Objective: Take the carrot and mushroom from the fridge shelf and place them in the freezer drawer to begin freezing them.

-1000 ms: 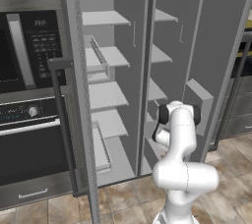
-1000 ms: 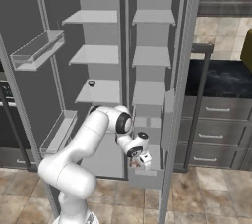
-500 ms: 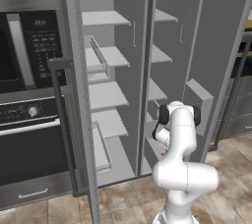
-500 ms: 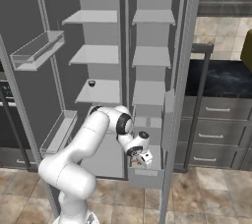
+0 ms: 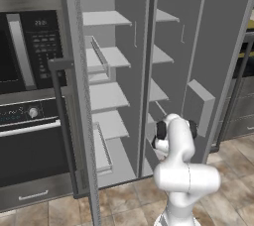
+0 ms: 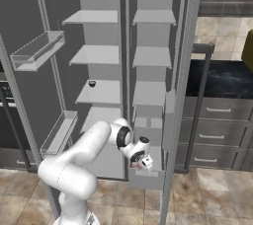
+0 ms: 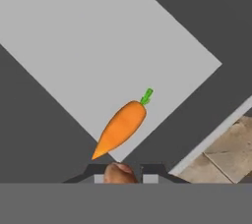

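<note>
The carrot has a smooth, slightly glossy orange skin and a matt green tip. The freezer drawer floor beneath it is flat, matt pale grey, plastic-looking. The fridge shelf slabs look equally matt and smooth. The arm is glossy white plastic with dark joints. The oven at left seems brushed metal with dark glass. The floor is mottled stone tile.
</note>
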You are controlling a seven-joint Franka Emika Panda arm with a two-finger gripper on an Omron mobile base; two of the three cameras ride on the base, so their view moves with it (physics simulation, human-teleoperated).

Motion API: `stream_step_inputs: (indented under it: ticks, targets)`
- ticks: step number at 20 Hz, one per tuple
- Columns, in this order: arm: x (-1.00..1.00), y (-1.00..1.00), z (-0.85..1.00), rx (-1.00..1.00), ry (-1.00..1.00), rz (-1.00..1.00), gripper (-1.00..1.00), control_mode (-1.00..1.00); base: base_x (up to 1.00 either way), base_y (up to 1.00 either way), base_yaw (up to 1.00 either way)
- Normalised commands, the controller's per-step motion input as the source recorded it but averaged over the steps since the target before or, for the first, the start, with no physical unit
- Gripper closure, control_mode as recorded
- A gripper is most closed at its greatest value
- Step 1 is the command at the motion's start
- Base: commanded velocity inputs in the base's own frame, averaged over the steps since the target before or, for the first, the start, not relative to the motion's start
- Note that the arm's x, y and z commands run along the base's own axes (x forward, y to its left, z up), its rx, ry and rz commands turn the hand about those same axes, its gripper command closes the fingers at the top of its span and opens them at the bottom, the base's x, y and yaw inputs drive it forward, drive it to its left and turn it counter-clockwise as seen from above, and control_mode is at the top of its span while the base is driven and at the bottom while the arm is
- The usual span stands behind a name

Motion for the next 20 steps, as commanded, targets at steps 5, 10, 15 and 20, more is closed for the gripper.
stream_step_inputs:
  ticks: [5,10,15,20]
  targets:
    - [-0.15,0.2,-0.71,0.0,0.12,0.06,1.0,-1.0,0.0,0.0,0.0]
    - [-0.49,0.37,-0.4,0.0,0.02,0.05,-1.0,-1.0,0.0,0.0,0.0]
    - [-0.59,0.12,-0.11,0.0,-0.01,0.03,-1.0,-1.0,0.0,0.0,0.0]
    - [-0.57,0.1,0.0,0.0,-0.03,0.0,-1.0,-1.0,0.0,0.0,0.0]
